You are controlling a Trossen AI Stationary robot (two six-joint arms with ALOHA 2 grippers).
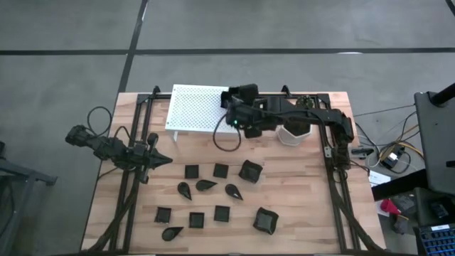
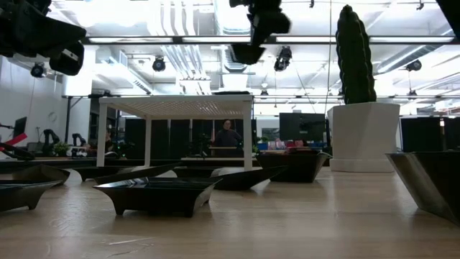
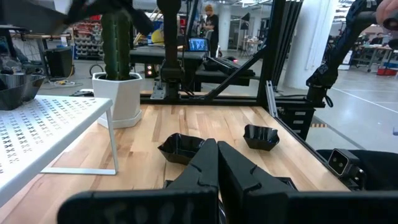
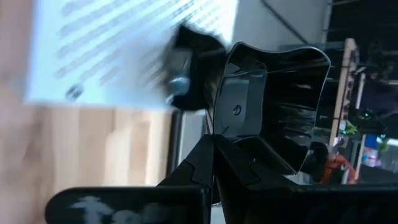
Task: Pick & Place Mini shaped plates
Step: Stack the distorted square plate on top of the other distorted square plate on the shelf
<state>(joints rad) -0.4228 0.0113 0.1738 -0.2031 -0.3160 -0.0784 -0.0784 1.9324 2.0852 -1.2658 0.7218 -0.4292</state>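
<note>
Several small black plates lie flat on the wooden table [image 1: 298, 213]: flat squares [image 1: 191, 171], teardrop shapes [image 1: 206, 185] and raised-rim squares [image 1: 265, 220]. My right gripper [image 4: 214, 142] is high over the right end of the white perforated rack [image 1: 195, 108], shut on one raised-rim square plate [image 4: 273, 99]. That plate shows dark under the gripper in the low view [image 2: 248, 52]. My left gripper [image 1: 163, 160] waits shut, high over the table's left part, left of the plates. My right gripper pinches the raised-rim square plate by its rim [image 4: 225, 118], at one edge, between the two fingers. The plate is lifted clear, above the rack's top, and stands out beyond the fingertips, tipped on its side in the right wrist view.
A white pot with a green cactus [image 1: 293, 134] stands right of the rack, under the right arm. The rack rests on thin legs [image 3: 113, 140] near the table's far edge. Black frame rails [image 1: 334, 178] run along both sides of the table.
</note>
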